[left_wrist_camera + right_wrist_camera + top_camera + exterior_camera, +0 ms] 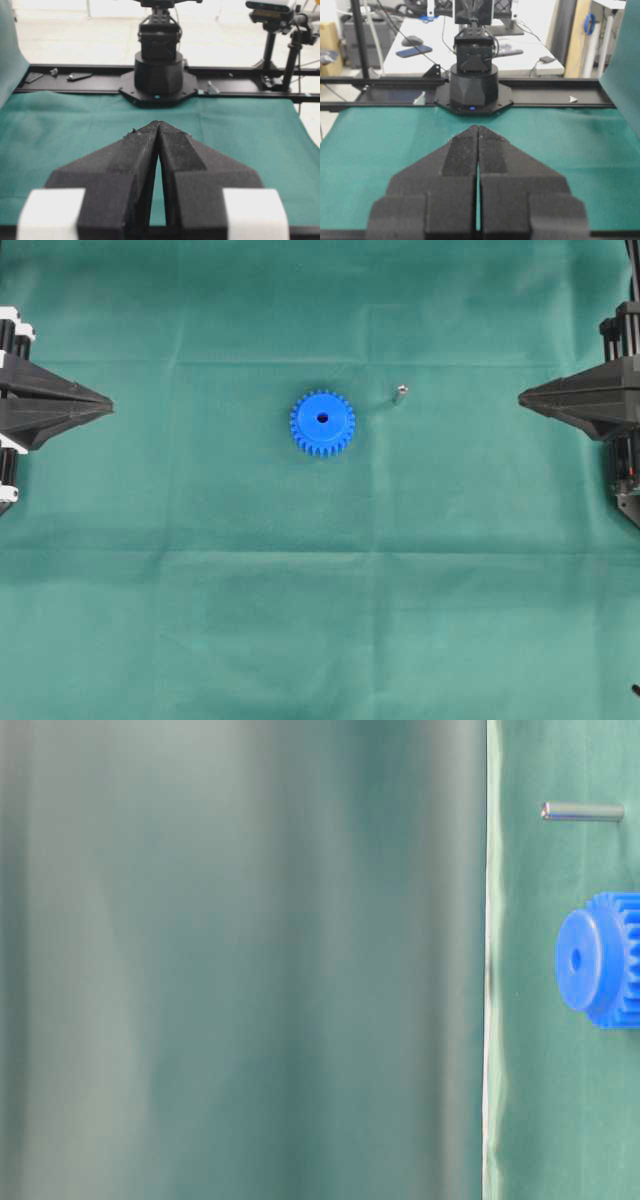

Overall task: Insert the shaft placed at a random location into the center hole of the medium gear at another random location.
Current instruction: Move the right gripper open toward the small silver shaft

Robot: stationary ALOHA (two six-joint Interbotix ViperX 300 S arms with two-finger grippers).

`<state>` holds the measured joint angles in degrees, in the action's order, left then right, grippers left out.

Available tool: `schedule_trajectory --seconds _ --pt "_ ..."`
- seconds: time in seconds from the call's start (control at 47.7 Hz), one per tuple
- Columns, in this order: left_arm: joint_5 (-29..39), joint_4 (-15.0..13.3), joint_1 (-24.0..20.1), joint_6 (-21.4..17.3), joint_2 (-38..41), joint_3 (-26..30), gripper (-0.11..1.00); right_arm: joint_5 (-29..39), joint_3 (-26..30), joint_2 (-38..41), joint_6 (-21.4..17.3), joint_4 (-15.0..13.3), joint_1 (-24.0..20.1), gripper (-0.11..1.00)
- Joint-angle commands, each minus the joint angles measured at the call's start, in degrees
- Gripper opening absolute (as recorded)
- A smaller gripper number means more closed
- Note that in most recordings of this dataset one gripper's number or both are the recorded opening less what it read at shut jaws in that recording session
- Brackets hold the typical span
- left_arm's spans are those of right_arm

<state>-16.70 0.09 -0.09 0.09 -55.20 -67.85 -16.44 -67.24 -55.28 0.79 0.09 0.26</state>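
Observation:
The blue medium gear (322, 423) lies flat on the green cloth near the middle, its dark center hole (322, 418) facing up. The tiny silvery shaft (400, 392) stands a little to its right. Both also show in the table-level view, gear (600, 960) and shaft (583, 811). My left gripper (108, 406) is shut and empty at the far left edge. My right gripper (522, 398) is shut and empty at the far right edge. In the wrist views, each gripper's tips meet, left (158, 123) and right (478, 127), with neither gear nor shaft in sight.
The green cloth (320, 620) covers the whole table. Each wrist view shows the opposite arm's base, in the left wrist view (158, 75) and in the right wrist view (473, 87), at the far table edge. A blurred green fold fills the left of the table-level view.

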Motion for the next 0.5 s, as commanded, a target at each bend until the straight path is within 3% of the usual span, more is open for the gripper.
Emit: schedule_trajectory --seconds 0.0,0.483 --pt "1.58 0.53 0.35 0.53 1.23 1.67 0.00 -0.35 0.53 0.70 -0.53 -0.18 0.09 0.01" --pt "1.93 0.62 0.35 0.44 1.49 1.76 0.00 -0.70 1.23 10.55 -0.53 -0.18 7.73 0.02"
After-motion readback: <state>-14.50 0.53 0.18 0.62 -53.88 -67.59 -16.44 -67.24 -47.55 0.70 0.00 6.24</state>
